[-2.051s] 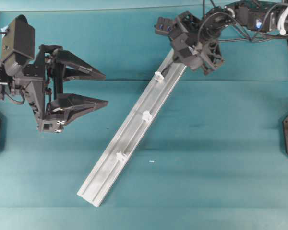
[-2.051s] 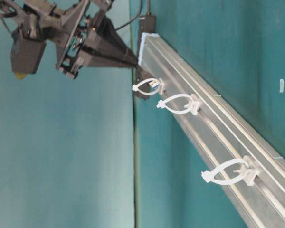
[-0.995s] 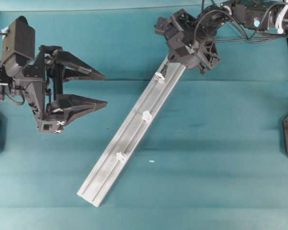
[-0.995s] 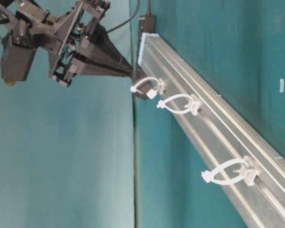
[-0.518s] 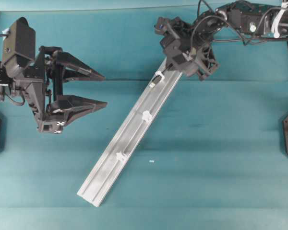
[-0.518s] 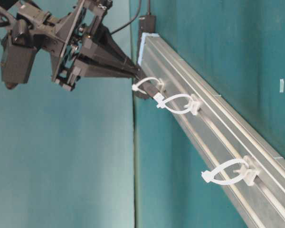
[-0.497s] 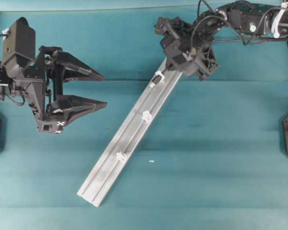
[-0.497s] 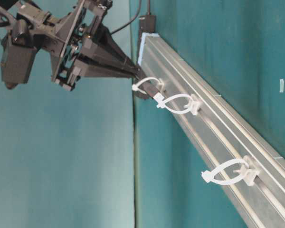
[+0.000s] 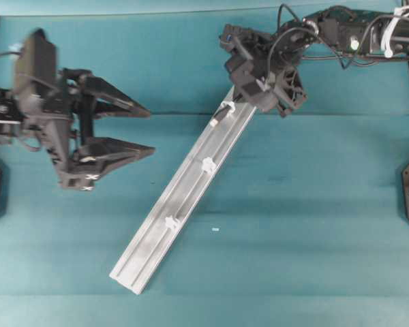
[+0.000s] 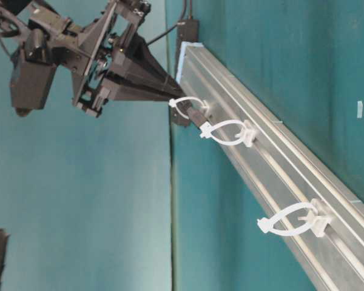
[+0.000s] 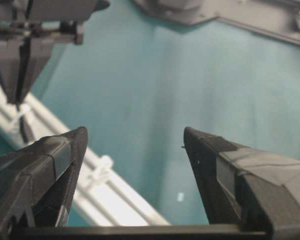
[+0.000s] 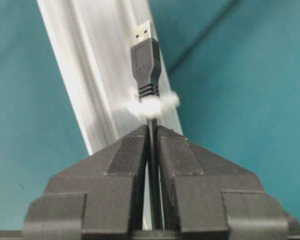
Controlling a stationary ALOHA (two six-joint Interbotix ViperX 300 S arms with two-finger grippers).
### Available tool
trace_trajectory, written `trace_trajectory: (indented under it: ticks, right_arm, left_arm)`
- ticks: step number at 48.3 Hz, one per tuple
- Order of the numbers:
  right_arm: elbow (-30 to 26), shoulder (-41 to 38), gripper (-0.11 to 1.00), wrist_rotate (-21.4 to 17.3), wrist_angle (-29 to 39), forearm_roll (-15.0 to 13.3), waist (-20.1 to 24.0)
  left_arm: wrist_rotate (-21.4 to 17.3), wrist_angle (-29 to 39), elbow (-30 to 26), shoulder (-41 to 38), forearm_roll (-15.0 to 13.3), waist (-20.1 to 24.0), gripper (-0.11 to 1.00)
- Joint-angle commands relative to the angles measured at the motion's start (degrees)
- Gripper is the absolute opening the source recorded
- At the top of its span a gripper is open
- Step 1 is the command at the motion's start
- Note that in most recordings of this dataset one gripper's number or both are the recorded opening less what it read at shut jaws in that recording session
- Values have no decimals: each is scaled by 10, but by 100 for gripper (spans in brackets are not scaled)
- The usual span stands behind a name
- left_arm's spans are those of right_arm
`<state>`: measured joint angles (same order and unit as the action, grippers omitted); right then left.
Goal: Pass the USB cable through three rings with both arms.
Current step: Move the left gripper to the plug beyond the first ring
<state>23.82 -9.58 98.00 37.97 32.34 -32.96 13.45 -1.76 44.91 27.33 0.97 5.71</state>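
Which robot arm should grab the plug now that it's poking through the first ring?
Probably the left. Its left gripper is open and empty, beside the rail. The right gripper is shut on the USB cable behind the first ring, so it can't take the plug beyond it.

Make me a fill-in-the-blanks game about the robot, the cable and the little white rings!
1. The USB cable is pinched between the fingers of the ____ gripper.
2. The cable's plug has gone through ____ of the three rings.
3. The left gripper is wide ____ and holds nothing.
4. The rings sit on a long ____ rail.

Missing words: right; one; open; silver
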Motion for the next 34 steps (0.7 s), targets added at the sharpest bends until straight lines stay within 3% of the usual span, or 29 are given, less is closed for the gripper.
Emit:
trace_trajectory:
  ticks: [1, 9, 17, 34]
  right_arm:
    - [-2, -5, 10, -2, 1, 9, 0]
    - [-2, -6, 10, -2, 3, 29, 3]
    - [-2, -6, 10, 3, 7, 68, 4]
    - [-2, -6, 10, 2, 7, 74, 4]
  left_arm:
    - [4, -4, -10, -26, 1, 27, 85]
    - [10, -11, -14, -66, 1, 65, 85]
    - [11, -27, -13, -109, 1, 69, 85]
    - [11, -83, -27, -218, 1, 75, 85]
